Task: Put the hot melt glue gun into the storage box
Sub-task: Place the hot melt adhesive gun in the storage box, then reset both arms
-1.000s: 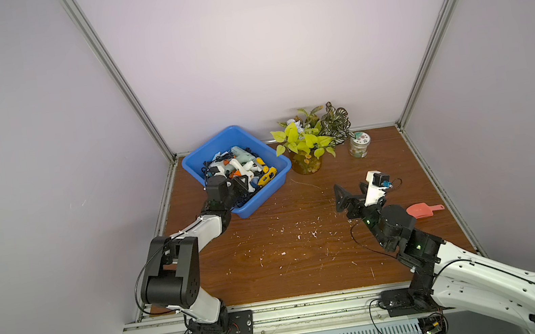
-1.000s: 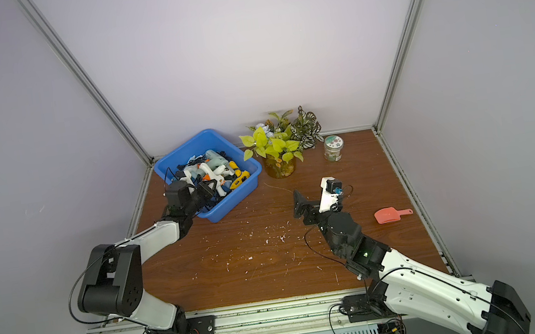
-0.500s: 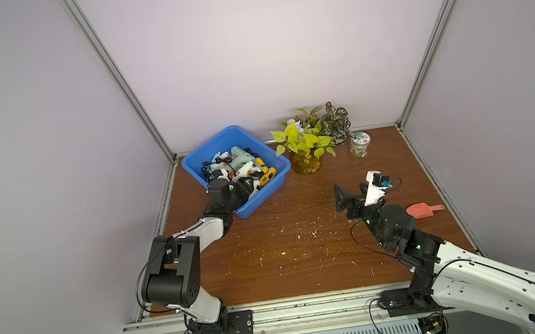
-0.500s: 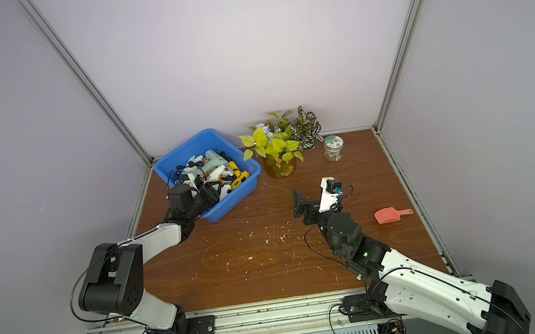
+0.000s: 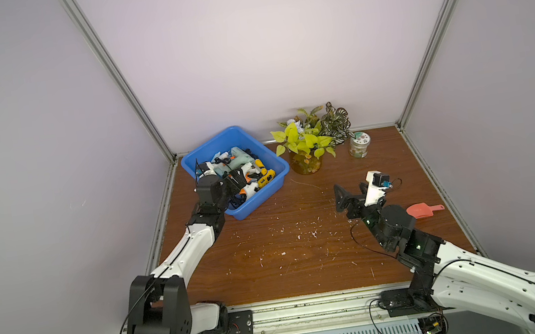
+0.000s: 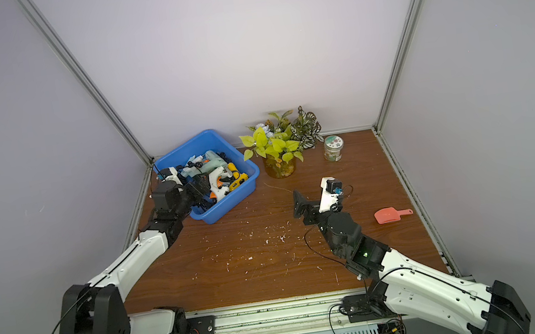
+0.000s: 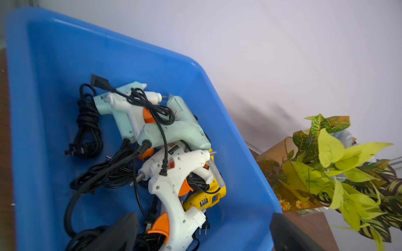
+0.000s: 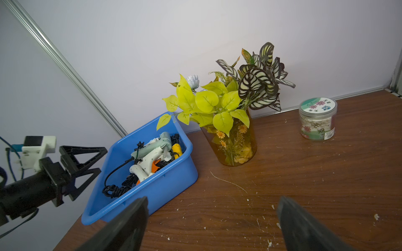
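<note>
- Over the near end of the storage box [image 5: 263, 195]: left gripper [image 8: 102, 160], fingers spread fully, clasping nothing.
- Directly beneath it, inside the box on a tangle of black cords [image 7: 87, 121]: white hot melt glue gun [image 7: 167, 195] with orange trigger — looks delivered.
- Above bare table [image 5: 290, 264], well apart from the box: right gripper [image 8: 213, 204], also gaping wide, empty.
- To finish well: lift straight up before swinging away. Keep both fingers clear of the cords so no loop snags and drags a gun over the rim.
- Counted: one box; roughly six glue guns in it — three white, two mint, one yellow, though overlap hides some outlines; one vase of leaves [image 5: 306, 164]; one lidded jar [image 5: 357, 144]; one red scoop [image 5: 419, 211]; two grippers.
</note>
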Controlling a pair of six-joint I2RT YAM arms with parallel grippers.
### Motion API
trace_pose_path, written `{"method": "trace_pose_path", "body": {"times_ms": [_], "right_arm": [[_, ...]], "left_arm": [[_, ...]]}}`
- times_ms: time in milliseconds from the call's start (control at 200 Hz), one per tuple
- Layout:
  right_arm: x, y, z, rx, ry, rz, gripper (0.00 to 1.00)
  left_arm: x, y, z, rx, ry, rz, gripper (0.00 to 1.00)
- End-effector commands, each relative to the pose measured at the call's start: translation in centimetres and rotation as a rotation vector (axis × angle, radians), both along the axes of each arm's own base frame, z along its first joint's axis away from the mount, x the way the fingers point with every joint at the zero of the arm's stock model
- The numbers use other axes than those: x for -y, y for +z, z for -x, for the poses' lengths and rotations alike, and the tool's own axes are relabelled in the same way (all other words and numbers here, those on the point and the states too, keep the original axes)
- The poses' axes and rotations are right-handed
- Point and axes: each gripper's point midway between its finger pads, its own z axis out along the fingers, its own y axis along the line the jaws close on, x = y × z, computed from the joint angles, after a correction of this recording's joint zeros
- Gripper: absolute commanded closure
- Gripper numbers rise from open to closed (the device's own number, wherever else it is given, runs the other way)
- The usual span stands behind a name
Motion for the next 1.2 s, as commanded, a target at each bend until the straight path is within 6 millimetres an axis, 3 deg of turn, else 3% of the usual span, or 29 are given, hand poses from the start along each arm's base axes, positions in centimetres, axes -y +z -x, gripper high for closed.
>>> {"method": "trace_pose_path", "body": {"times_ms": [0,175,335,595,861,1001,1196], "right_arm": [[0.9,1.9,-0.2,0.039,-0.049,-0.025,0.01],[2.7,1.5,-0.1,0.032,-0.129,0.031,0.01],[5.2,0.7,0.1,0.021,-0.23,0.092,0.0],[8.3,-0.4,0.1,0.016,-0.339,0.176,0.0],[11.5,-4.0,-2.2,-0.094,-0.431,0.254,0.0],[13.4,-6.0,-3.1,-0.139,-0.481,0.29,0.0],[14.8,-7.0,-3.3,-0.095,-0.533,0.36,0.01]], "left_arm": [[-1.8,1.9,1.2,0.017,0.069,-0.091,0.0],[-5.6,4.1,4.0,0.082,0.242,-0.195,0.0],[-9.8,4.2,7.2,0.096,0.449,-0.303,0.0],[-15.1,0.6,9.0,-0.015,0.635,-0.369,0.0],[-16.7,-2.4,9.8,-0.059,0.707,-0.509,0.0],[-16.1,-4.0,9.0,-0.056,0.647,-0.568,0.0],[-15.4,-5.8,7.7,-0.064,0.567,-0.646,0.0]]}}
